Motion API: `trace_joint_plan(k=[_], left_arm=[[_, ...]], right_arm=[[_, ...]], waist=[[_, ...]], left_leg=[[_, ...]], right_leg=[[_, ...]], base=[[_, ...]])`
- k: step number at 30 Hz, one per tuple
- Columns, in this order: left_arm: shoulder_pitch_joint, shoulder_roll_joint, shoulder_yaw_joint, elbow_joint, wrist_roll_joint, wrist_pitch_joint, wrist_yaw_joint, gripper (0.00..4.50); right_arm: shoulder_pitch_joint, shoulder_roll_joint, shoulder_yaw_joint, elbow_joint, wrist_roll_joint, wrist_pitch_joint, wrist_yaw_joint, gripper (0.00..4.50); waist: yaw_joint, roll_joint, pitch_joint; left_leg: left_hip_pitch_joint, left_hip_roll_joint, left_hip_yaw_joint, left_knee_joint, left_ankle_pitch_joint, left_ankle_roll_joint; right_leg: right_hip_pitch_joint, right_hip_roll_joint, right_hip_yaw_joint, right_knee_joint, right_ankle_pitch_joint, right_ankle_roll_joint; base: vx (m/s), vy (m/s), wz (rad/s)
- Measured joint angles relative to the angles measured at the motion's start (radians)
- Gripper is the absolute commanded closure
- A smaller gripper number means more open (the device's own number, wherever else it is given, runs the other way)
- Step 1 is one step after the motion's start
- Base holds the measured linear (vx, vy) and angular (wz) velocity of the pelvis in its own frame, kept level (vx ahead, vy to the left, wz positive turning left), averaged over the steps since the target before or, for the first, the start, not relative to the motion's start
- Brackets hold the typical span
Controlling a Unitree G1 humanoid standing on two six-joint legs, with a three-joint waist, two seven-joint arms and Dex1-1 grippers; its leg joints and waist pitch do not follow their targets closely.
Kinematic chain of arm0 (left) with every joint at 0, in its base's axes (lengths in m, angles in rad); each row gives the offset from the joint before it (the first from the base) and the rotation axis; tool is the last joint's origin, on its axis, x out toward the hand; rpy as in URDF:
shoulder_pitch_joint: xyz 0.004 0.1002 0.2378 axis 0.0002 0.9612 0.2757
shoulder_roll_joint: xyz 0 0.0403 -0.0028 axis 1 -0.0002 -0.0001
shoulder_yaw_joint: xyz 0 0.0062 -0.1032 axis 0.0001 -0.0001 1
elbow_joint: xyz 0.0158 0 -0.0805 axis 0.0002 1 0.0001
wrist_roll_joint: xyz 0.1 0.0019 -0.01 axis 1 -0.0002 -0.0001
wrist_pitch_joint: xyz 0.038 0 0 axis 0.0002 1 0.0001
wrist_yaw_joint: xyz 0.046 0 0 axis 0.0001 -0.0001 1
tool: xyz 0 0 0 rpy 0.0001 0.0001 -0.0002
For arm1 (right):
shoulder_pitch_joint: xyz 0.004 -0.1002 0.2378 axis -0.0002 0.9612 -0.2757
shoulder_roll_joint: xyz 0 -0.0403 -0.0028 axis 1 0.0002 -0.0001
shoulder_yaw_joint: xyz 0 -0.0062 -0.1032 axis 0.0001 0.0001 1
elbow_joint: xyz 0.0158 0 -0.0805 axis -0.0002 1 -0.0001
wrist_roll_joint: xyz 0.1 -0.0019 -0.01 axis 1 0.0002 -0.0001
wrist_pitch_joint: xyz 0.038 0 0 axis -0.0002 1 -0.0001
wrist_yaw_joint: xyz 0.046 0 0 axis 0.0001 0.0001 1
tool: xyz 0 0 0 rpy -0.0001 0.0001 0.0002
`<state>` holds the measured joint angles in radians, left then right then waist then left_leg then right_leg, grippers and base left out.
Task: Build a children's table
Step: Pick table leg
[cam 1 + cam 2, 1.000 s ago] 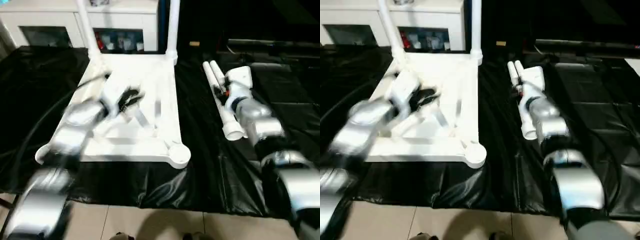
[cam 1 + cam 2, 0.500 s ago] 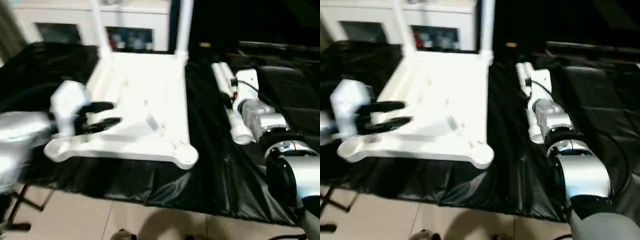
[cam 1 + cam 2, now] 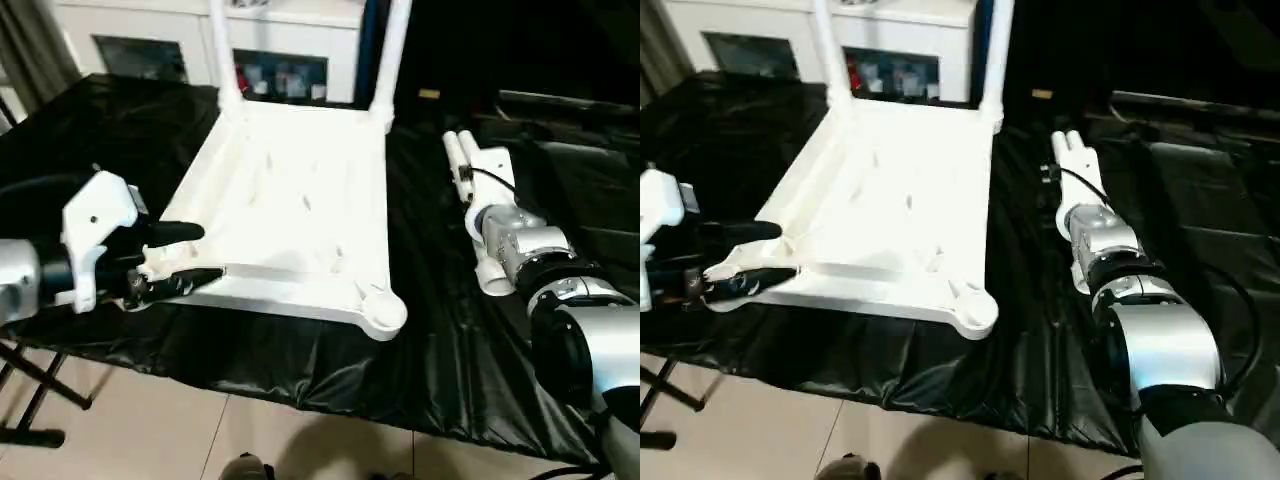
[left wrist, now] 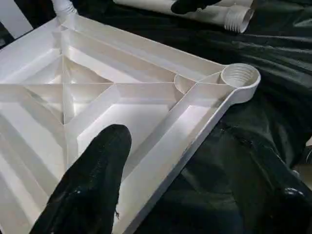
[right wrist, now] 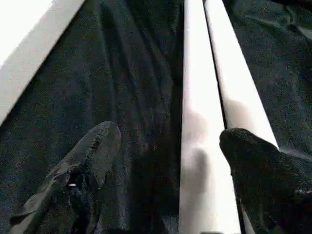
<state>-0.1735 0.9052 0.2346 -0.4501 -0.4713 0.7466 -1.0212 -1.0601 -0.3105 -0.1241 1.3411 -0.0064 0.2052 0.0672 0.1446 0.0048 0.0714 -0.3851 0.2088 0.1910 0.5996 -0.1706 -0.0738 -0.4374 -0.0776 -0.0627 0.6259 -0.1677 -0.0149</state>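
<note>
The children's table's white tabletop (image 3: 300,180) lies underside up on a black sheet. Two white legs (image 3: 222,50) (image 3: 395,50) stand upright in its far corner sockets. Two loose legs (image 3: 1080,270) lie side by side to its right, under my right forearm. My left gripper (image 3: 185,257) is open at the near-left corner, one finger above and one below the rim. In the left wrist view the near rim (image 4: 195,126) runs between its fingers toward the empty near-right socket (image 4: 240,77). My right gripper (image 5: 175,165) hangs open over the loose legs (image 5: 202,122), one leg between its fingers.
A white cabinet (image 3: 290,30) stands behind the table. The black sheet (image 3: 300,350) hangs over the front edge above a tiled floor (image 3: 150,430). A dark folding stand (image 3: 30,400) sits at the lower left. More black-covered surface (image 3: 580,170) lies to the right.
My left gripper has moved from over the middle of the tabletop back to its near-left corner and has opened. The right gripper has opened over the loose legs. The camera has shifted.
</note>
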Motion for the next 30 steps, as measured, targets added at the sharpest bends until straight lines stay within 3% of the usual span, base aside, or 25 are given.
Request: trace_joint_plan(k=[19, 26, 30], left_arm=[[0.025, 0.042, -0.005, -0.063, -0.089, 0.103, -0.014, 1.21], [0.014, 0.061, -0.066, -0.072, -0.090, 0.097, -0.043, 1.21], [-0.032, 0.055, -0.115, -0.045, -0.070, 0.054, -0.045, 1.15]], right_arm=[[0.000, -0.030, -0.022, 0.014, -0.002, 0.134, 0.041, 0.76], [0.002, -0.046, -0.025, 0.022, -0.006, 0.203, 0.083, 0.76], [0.003, -0.050, -0.027, 0.023, -0.005, 0.225, 0.086, 1.10]], waist=[[-0.001, -0.003, 0.002], [-0.001, -0.007, 0.005], [0.001, -0.013, 0.003]], left_leg=[[0.000, -0.001, -0.008, 0.003, 0.001, -0.001], [0.000, -0.001, -0.008, 0.003, 0.001, -0.002], [0.000, -0.001, -0.009, 0.003, 0.002, -0.003]], right_leg=[[0.000, 0.001, -0.001, 0.004, -0.001, 0.000], [0.000, 0.001, -0.001, 0.005, -0.001, 0.000], [0.001, 0.001, -0.001, 0.005, -0.001, 0.000]], base=[[0.000, 0.000, 0.00], [0.000, 0.000, 0.00], [0.000, 0.000, 0.00]])
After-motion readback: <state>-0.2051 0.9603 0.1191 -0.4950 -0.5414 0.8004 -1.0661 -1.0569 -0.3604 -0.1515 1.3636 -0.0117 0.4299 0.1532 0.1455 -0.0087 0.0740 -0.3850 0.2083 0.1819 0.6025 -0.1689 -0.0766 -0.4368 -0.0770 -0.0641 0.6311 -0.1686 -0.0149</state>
